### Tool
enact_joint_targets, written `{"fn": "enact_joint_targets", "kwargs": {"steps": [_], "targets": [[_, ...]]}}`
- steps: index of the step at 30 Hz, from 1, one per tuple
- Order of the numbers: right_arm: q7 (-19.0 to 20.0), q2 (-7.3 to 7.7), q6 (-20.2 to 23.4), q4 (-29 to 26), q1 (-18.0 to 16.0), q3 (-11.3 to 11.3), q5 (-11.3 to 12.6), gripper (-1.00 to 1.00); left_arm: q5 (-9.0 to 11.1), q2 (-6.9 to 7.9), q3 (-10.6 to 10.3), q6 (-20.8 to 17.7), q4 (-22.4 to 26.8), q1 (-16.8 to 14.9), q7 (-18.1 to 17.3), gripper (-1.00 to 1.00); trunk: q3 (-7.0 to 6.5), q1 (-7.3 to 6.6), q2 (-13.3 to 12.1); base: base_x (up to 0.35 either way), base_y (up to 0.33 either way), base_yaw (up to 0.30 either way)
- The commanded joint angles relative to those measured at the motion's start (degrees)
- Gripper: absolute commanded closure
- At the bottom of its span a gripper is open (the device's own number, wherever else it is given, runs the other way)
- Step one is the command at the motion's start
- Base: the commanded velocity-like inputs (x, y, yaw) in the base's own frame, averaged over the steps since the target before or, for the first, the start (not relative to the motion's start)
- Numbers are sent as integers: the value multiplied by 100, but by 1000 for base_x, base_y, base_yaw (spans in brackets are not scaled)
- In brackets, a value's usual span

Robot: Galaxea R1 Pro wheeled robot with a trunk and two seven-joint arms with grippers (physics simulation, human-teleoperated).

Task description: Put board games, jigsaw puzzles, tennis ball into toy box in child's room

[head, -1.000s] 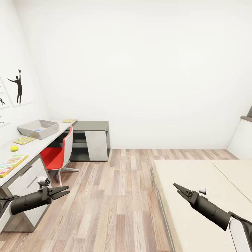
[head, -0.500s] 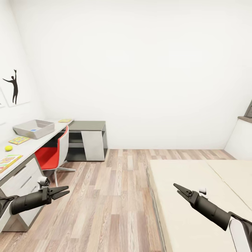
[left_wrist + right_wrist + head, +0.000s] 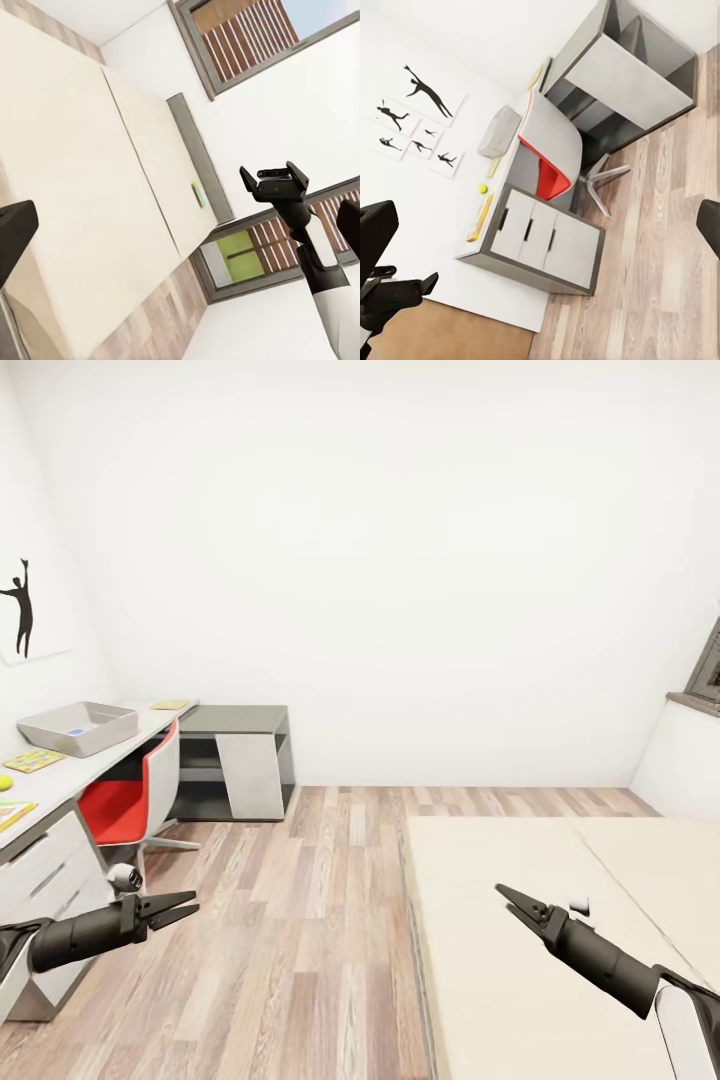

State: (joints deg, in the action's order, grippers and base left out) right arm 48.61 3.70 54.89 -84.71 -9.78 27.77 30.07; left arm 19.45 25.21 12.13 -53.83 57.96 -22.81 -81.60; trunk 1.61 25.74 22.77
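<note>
Nearest in the head view, the left gripper hangs over the wood-plank floor with its fingers parted a little and nothing between them. The right gripper hangs over the near part of the bed; its fingers look close together and empty, though in the right wrist view its two fingertips stand far apart at the picture's edges, so how wide it is cannot be told for sure.

The bed has a plain beige mattress. In the left wrist view a small green board game lies on the mattress close to the dark grey headboard, near the bed's far edge below the windows.

On the table along the left wall, at its near end, the corner of another board game shows at the picture's edge. Just beyond it, near the wall-side edge, lies the tennis ball, then a jigsaw puzzle. Farther along stands the toy box, light grey, with something blue on its floor. Past the toy box, at the table's far end, lies a flat yellowish thing, too small to name surely. A red chair is pushed in under the table's front edge. Beyond the table's far end stands the dark grey cabinet. A dancer picture hangs on the wall above the table.
</note>
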Motion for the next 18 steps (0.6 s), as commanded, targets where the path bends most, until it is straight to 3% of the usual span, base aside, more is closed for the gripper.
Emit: {"fn": "enact_joint_targets", "kwargs": {"steps": [1, 18], "targets": [[26, -1, 25, 1, -6, 7, -10, -100, 6, 2, 0, -61, 3, -5, -14, -100, 14, 4, 14, 0, -293, 0], [34, -1, 30, -17, -6, 9, -10, -100, 6, 2, 0, -64, 5, -5, -14, -100, 14, 4, 14, 0, -294, 0]]}}
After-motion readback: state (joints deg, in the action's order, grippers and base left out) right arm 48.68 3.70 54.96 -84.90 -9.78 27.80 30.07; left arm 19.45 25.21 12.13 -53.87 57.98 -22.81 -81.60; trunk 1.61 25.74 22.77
